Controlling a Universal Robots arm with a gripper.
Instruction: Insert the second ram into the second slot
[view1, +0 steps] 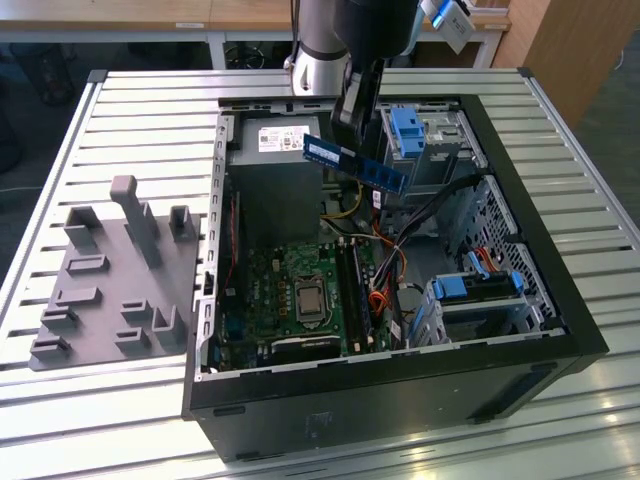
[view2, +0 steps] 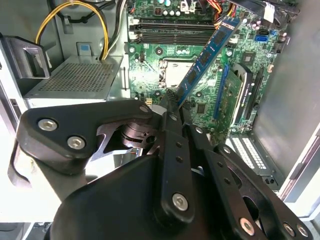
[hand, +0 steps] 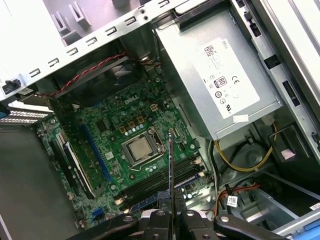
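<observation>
Above open case (view1: 560, 330), jaws clamp second ram (view1: 375, 172).

second ram (view2: 210, 50), held near its middle, both ends in view; arm (view1: 320, 40) top cropped

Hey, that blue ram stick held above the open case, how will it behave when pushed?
Probably stiff: the ram juts straight from the fingers without sagging. Likely light, being so thin edge-on. Bare chips suggest it's fragile under twisting.
</observation>
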